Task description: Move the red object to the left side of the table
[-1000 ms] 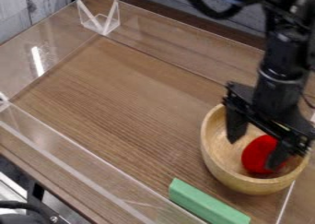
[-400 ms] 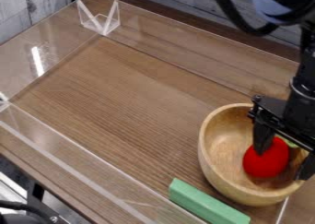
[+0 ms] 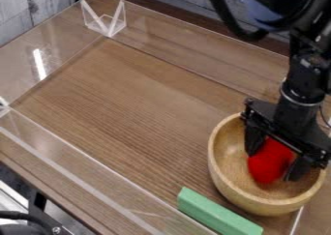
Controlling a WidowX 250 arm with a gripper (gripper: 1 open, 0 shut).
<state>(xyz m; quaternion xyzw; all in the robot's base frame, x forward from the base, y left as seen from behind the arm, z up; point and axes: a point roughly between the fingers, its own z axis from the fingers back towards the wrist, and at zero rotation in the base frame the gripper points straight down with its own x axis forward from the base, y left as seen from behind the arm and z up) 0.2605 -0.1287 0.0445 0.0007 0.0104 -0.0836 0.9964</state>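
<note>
The red object (image 3: pixel 270 164), a small rounded toy fruit, lies inside the round wooden bowl (image 3: pixel 230 171) at the right front of the table (image 3: pixel 130 94). My gripper (image 3: pixel 281 157) points straight down into the bowl, open, with one black finger on each side of the red object. The fingers stand around it and no squeeze on it shows. The upper part of the red object is partly hidden behind the fingers.
A flat green block (image 3: pixel 218 212) lies at the front edge just left of the bowl. Low clear acrylic walls (image 3: pixel 52 161) edge the table, with a clear bracket (image 3: pixel 104 18) at the back left corner. The left half of the tabletop is bare wood.
The gripper has dropped lower into the bowl, so its open fingers now straddle the red object. The red object and bowl have shifted slightly.
</note>
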